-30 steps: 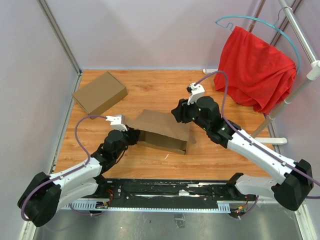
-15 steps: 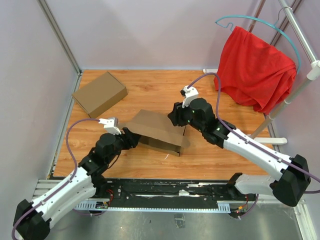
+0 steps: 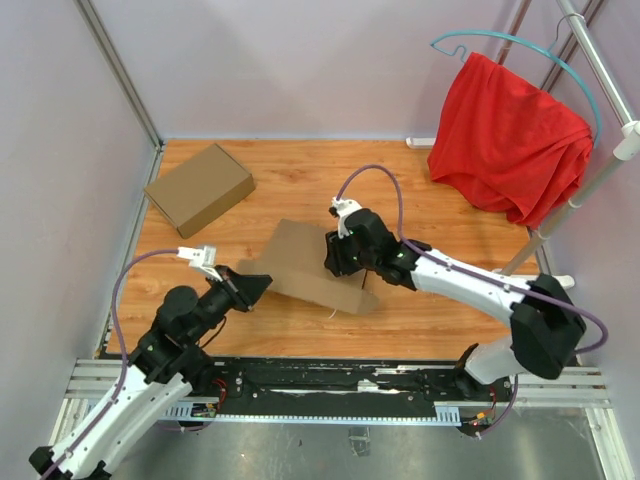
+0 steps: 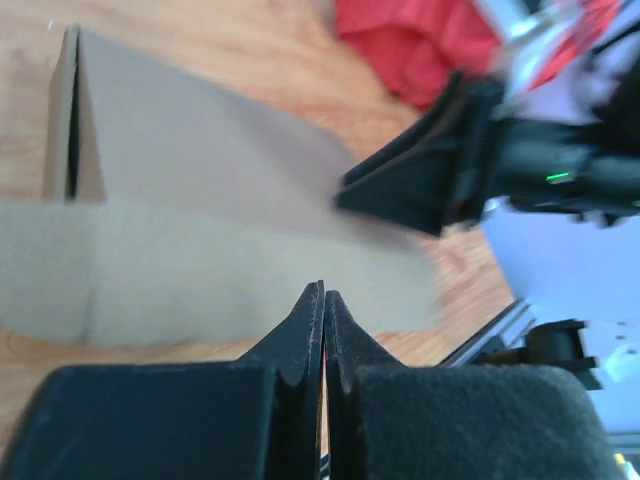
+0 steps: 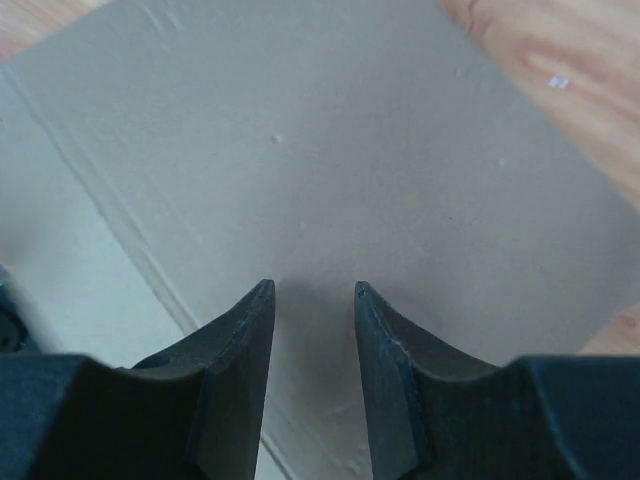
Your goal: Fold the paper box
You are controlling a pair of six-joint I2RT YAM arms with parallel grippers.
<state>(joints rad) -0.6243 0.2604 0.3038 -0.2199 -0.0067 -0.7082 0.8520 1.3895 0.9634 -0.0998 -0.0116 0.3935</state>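
The paper box [image 3: 300,262] is a brown cardboard mailer lying mid-table, its lid panel sloping low over the base. My right gripper [image 3: 332,262] is over the lid's right part. In the right wrist view its jaws [image 5: 312,287] stand slightly apart, close above the bare cardboard [image 5: 350,140], holding nothing. My left gripper [image 3: 262,285] is shut and empty at the box's near left edge. In the left wrist view its closed tips [image 4: 322,292] point at the box's side [image 4: 200,240], with the right gripper [image 4: 430,185] beyond.
A second, finished brown box [image 3: 198,187] sits at the back left corner. A red cloth [image 3: 510,130] hangs on a teal hanger from a metal rack at the right. Walls close the table's left and back.
My left arm has drawn back toward the near left, off the box's left end. My right gripper has moved left and down over the lid, and the lid lies flatter.
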